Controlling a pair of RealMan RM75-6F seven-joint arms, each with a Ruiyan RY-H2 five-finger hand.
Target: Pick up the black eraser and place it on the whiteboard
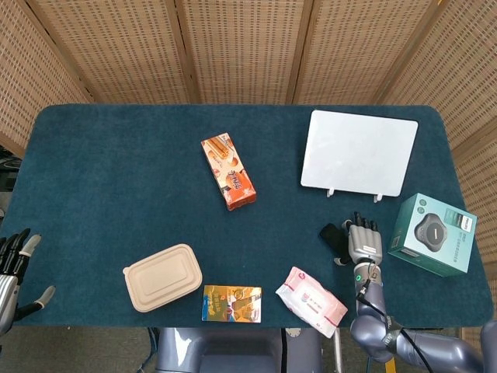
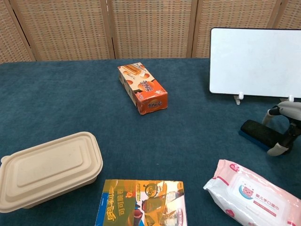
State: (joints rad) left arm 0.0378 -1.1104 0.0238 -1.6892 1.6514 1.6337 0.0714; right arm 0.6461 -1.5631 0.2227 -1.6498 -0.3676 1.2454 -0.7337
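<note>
Whiteboard (image 1: 359,152) propped at far right, bare; right hand (image 1: 361,241) over black eraser (image 2: 261,134) just in front, fingers (image 2: 278,149) straddling its near end; cannot tell whether grip has closed; grasp step in hand; next needs firm pinch, lift, carry back to board; eraser's right end hidden behind hand.

on the blue cloth (image 1: 116,171) we see an orange snack box (image 1: 228,171), a beige lidded container (image 1: 162,277), a colourful packet (image 1: 231,303), pink wipes (image 1: 311,300) and a teal box (image 1: 432,234).
</note>
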